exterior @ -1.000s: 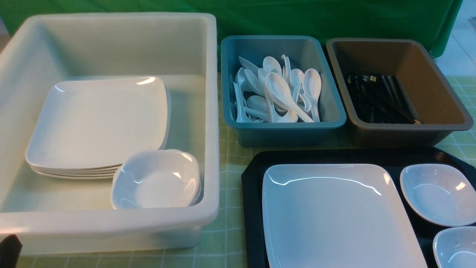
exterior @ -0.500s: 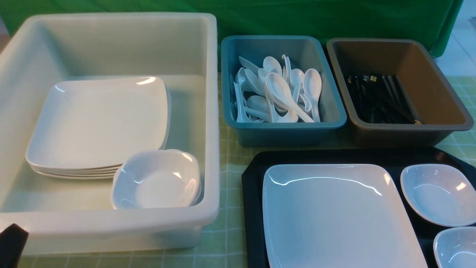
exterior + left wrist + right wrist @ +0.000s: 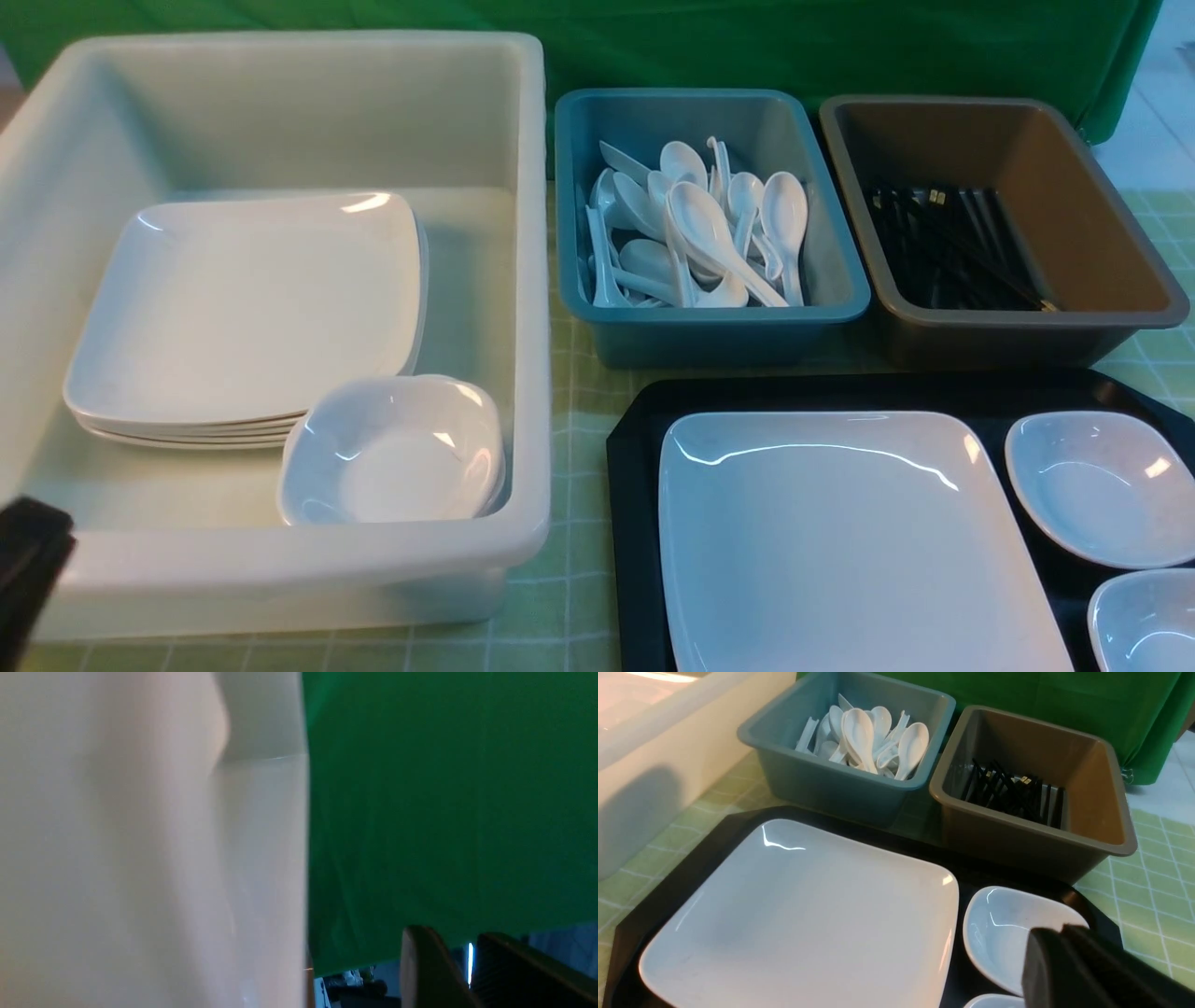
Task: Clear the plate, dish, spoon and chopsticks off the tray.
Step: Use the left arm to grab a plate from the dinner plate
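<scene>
light: bright, even | glare: streaks on plate [image 3: 840, 551] | blur: left wrist view soft

Robot's left claw [image 3: 462, 942] low at near left, jaws narrowly parted, empty; right claw [image 3: 1062, 932] jaws pressed together, empty

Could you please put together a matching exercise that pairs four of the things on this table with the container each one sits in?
Things:
1. spoons
2. chopsticks
3. stack of plates
4. single large plate

Places:
A. black tray
B. white tub
C. brown tub
D. blue tub

Pairs: 1-D, 2-C, 3-B, 4-A.
</scene>
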